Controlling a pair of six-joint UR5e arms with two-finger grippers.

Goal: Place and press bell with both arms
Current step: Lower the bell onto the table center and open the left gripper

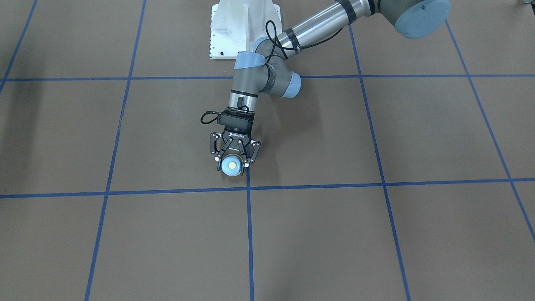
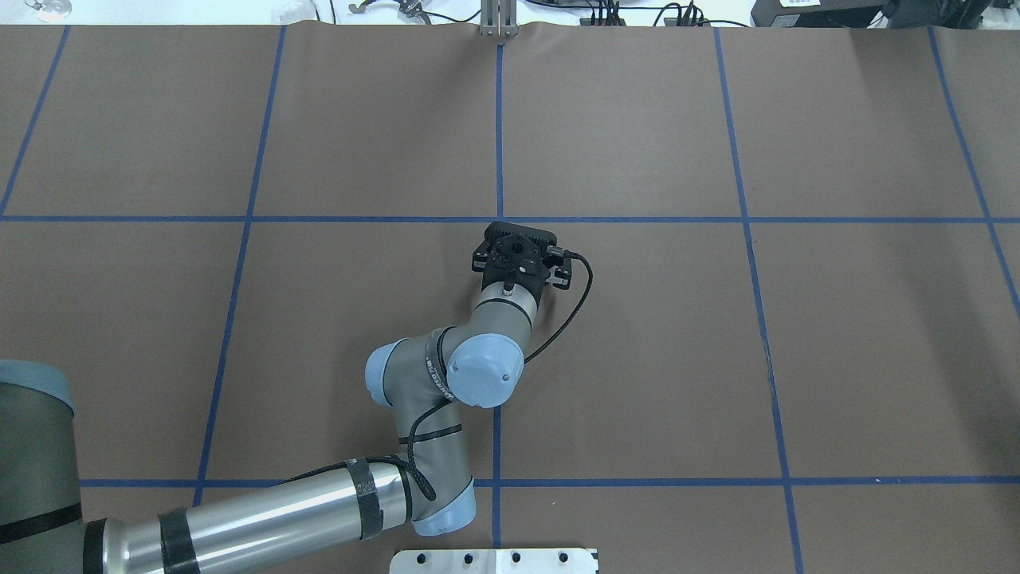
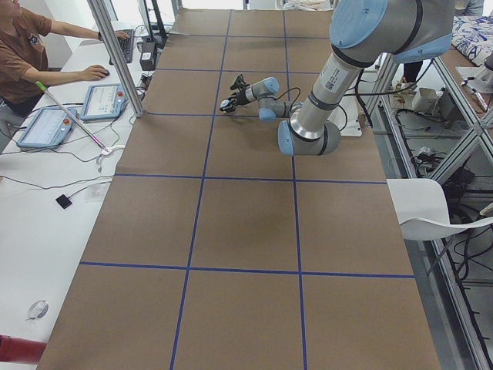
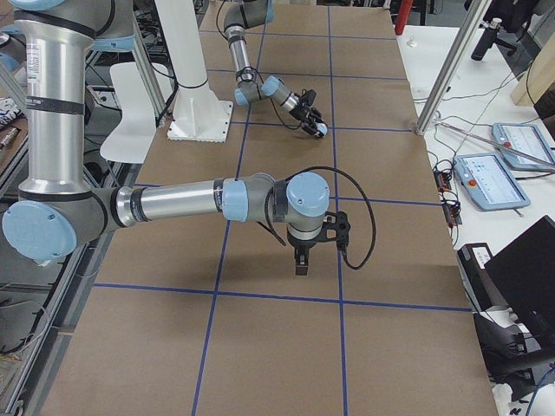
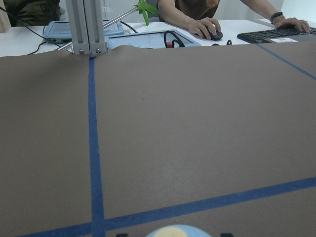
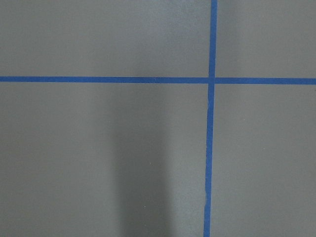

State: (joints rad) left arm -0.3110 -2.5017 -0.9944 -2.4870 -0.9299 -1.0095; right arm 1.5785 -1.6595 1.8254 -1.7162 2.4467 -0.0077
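Exterior front-facing, left arm (image 1: 250,81) wrist angled down, jaws opening around bell (image 1: 231,164), right arm (image 4: 173,204) out of view, its jaws unreadable

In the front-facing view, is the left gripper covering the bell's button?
No, the bell shows its whole cream button to the camera, with the left gripper opening around the dome's sides.

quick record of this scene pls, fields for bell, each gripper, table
bell: the bell, light-blue dome, cream button facing up
left gripper: left gripper opening around the bell, just beside a tape crossing
right gripper: right gripper pointing down over the table, far from the bell; open or shut unclear
table: table with brown cover and blue tape grid
bell resting or lifted: cannot tell
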